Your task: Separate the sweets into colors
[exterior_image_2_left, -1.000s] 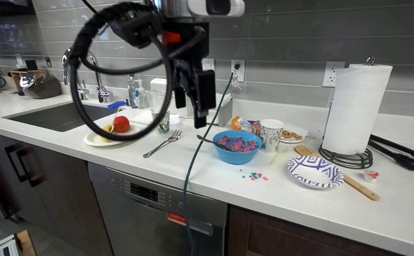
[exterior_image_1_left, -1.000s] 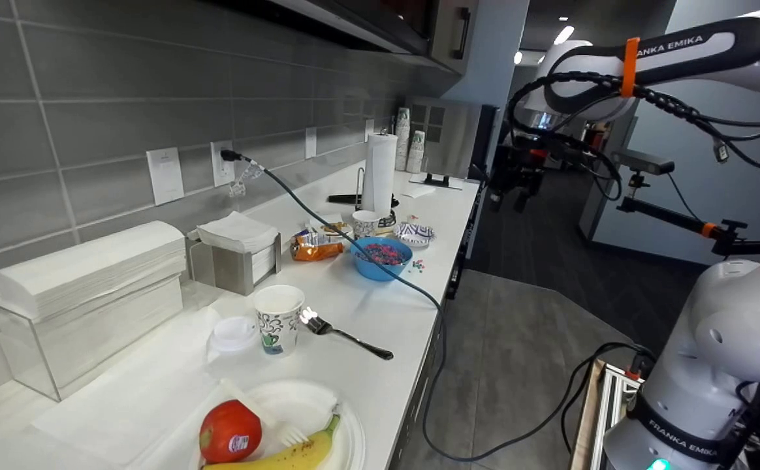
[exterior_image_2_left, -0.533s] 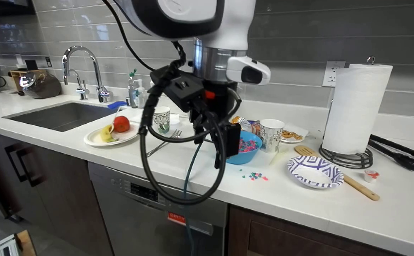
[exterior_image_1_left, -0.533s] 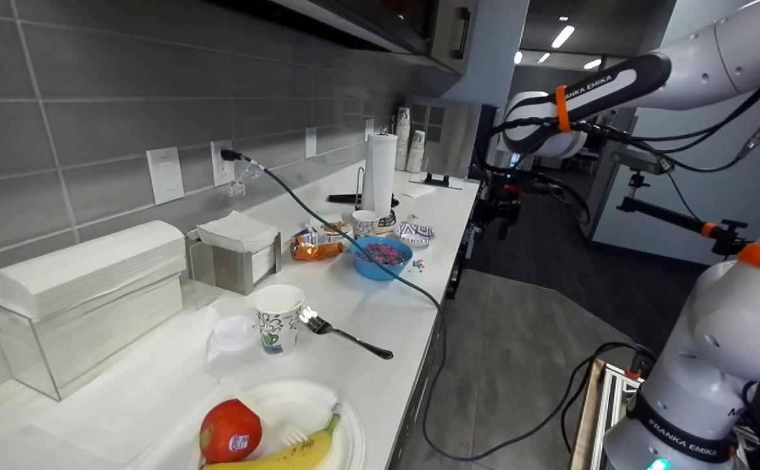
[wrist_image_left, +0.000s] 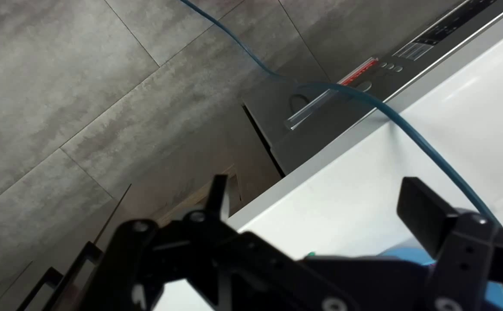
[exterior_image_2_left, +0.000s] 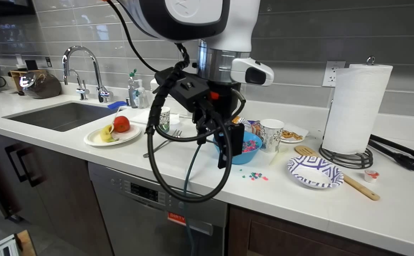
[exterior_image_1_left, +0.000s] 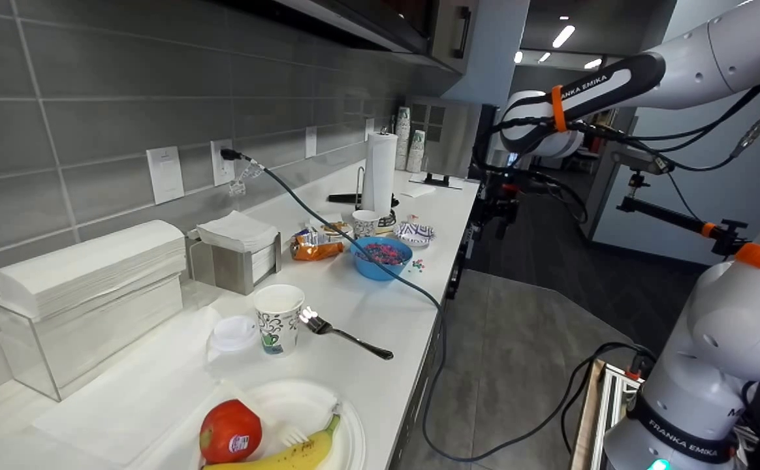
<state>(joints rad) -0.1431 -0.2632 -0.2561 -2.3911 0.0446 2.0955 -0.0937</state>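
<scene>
Small pink, blue and green sweets (exterior_image_2_left: 250, 145) fill a blue bowl (exterior_image_2_left: 244, 159) on the white counter. Several loose sweets (exterior_image_2_left: 255, 176) lie in front of it, near the counter's edge. My gripper (wrist_image_left: 314, 190) is open, with nothing between its fingers. It hangs in front of the bowl in an exterior view, where the gripper (exterior_image_2_left: 229, 151) covers the bowl's left part. In the wrist view the fingers (wrist_image_left: 424, 211) stand over the counter's front edge; one green sweet (wrist_image_left: 311, 254) and part of the blue bowl (wrist_image_left: 495, 296) peek out from behind the gripper.
A teal cable (exterior_image_1_left: 419, 290) crosses the counter and hangs over its front edge. Beside the blue bowl are a paper cup (exterior_image_2_left: 271, 137), a patterned bowl (exterior_image_2_left: 331, 172), a wooden spatula (exterior_image_2_left: 363, 188) and a paper towel roll (exterior_image_2_left: 358, 110). A fork (exterior_image_1_left: 347, 336) lies nearer the sink.
The arm has come down and closer to the counter, mostly in the first half second. The gripper now blocks part of the blue bowl and its spoon. Sweets and counter objects have not moved.
</scene>
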